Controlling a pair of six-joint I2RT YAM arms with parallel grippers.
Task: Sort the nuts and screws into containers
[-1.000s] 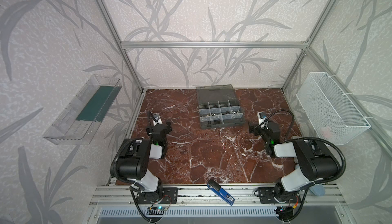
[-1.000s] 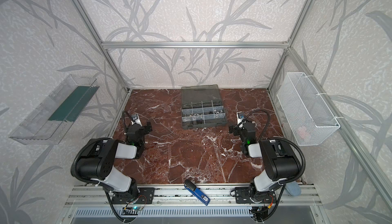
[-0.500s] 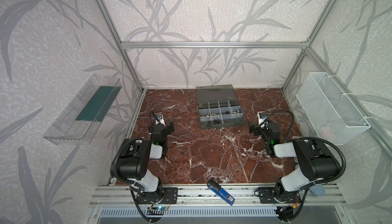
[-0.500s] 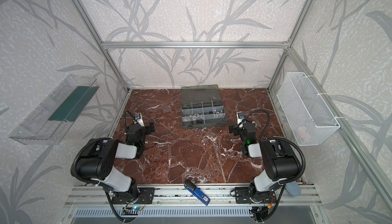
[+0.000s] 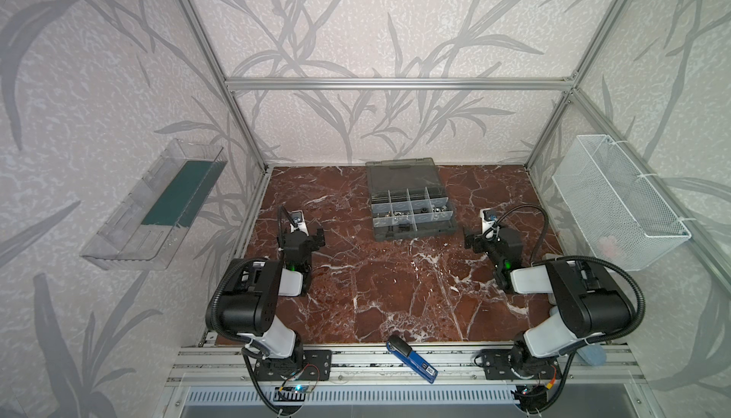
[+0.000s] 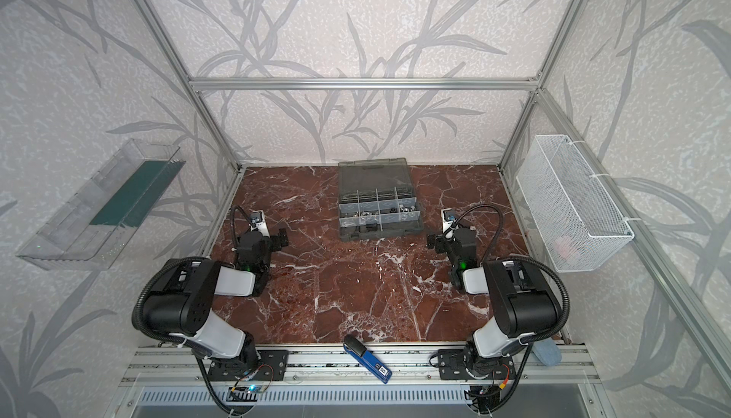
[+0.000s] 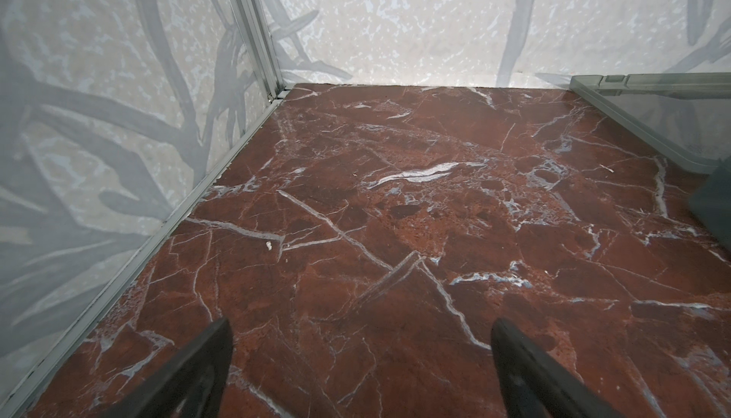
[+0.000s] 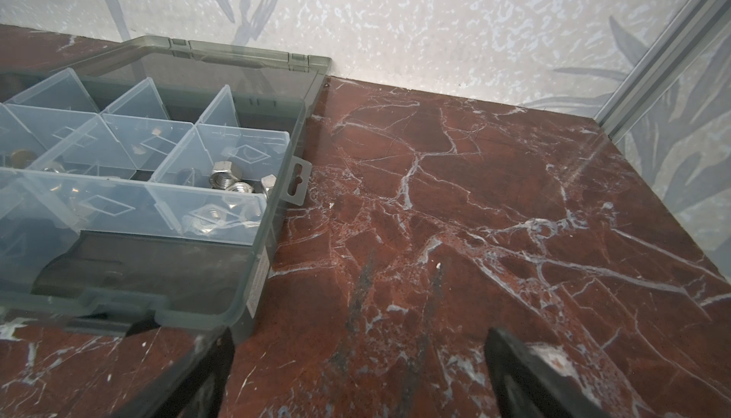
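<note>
1. nuts (image 8: 221,180) lie shiny and hexagonal in the containers (image 8: 118,127), the pale-walled cells of the grey case at the left of the right wrist view. a cluster sits in the cell by the case's right edge, and one more shows through the divider just below it.
2. screws: which dark specks in the cells are these, i cannot tell in any view.
3. right gripper (image 8: 358,343): jaws spread wide and empty, with only bare marble table (image 8: 474,198) between them. one fingertip (image 8: 213,356), at the bottom of the frame, sits just beside the case's near corner. whether it touches is unclear.
4. left gripper (image 7: 360,329): jaws just as wide apart and holding nothing. both tips sit at the bottom of the frame over bare marble.
5. the left wrist view catches only a corner of the smoky lid (image 7: 672,119), at its right edge.
6. both top views show the whole case at frame centre. the lid lies open toward the back wall with the cells in front of it, and the nuts are mere glints there. the grippers flank the case, left and right of centre, the left one well apart from it.
7. only the top views show the clear wall tray (image 5: 154,210) at left, the white wire basket (image 5: 617,206) at right and a blue device (image 5: 411,358) on the front rail at bottom centre.
</note>
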